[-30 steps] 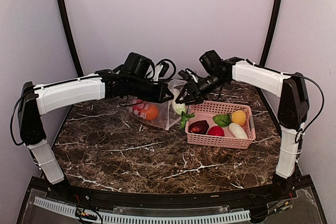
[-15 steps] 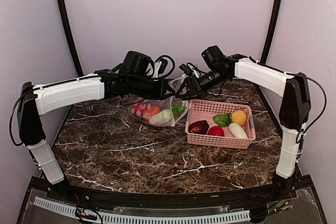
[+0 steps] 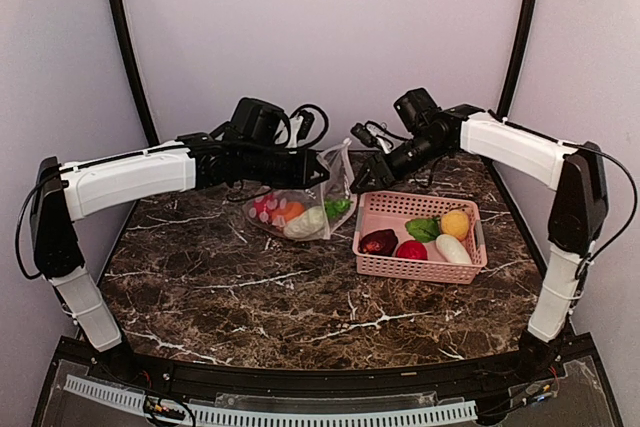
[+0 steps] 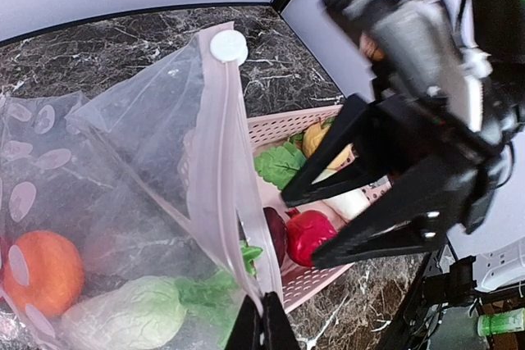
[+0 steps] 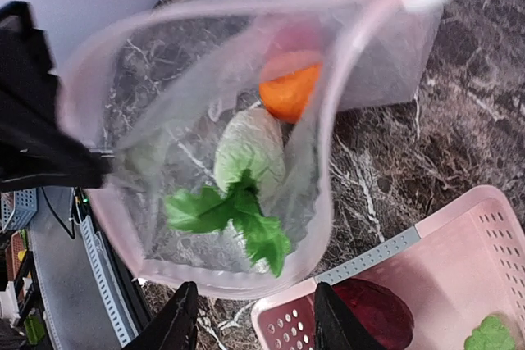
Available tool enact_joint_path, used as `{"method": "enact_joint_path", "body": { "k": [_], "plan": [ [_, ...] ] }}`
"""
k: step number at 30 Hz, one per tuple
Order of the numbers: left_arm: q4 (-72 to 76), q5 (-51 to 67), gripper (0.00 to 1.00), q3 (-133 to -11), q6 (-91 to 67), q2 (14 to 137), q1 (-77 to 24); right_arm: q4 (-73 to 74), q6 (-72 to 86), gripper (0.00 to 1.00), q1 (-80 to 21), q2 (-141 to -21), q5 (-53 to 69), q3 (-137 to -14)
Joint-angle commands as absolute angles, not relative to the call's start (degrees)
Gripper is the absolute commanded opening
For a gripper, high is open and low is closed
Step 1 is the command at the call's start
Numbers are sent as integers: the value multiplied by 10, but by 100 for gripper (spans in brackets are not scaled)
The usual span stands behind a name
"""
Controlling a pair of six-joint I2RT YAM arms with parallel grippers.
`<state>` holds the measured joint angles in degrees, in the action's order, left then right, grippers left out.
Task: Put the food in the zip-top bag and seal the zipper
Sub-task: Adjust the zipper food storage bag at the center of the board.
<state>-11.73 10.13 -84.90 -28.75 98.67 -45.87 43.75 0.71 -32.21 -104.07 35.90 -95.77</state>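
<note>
At the far middle of the tabletop (image 3: 250, 287), the zip-top bag (image 4: 139, 145) hangs from the left end effector (image 4: 261, 317). Its fingers are pressed together on the zipper (image 4: 221, 178), lifting one lip so that the mouth gapes toward the right arm. A white-green cabbage (image 5: 250, 149) and an orange piece (image 5: 287, 92) already lie inside, on the bag's lower wall.

The right end effector (image 3: 362, 179) hovers just beside that mouth, over the far left corner of the pink basket (image 3: 420, 269). Its fingers are about half open and it holds nothing.

The rest of the food sits in the basket, below this end effector and to its right. The maroon piece (image 3: 379, 241) and the red piece (image 3: 411, 249) are closest, at the near left. The right arm is plainly the nearer one, and the left is occupied with the bag.

The next move probably calls for a short reach to the mouth, with the right fingers closing on its free lip. From the basket, the bag's opening lies to the left and higher.
</note>
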Motion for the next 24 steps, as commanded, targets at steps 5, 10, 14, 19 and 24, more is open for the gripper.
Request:
{"method": "enact_joint_path", "body": {
  "k": [5, 10, 14, 19, 24],
  "plan": [
    [-107, 110, 1, -841, -292, 954, -454, 452, 24, 26, -320, -1130, 381, -1025],
    [-118, 105, 1, -845, -285, 952, -454, 468, 24, 0, -320, -1131, 390, -1061],
    [-142, 82, 1, -850, -267, 945, -451, 483, 18, 0, -320, -1096, 391, -1086],
    [-144, 62, 1, -842, -263, 934, -441, 471, 15, 0, -320, -1056, 396, -1066],
    [-151, 57, 1, -852, -253, 929, -438, 479, 16, 0, -319, -1078, 417, -1061]
  ]
}}
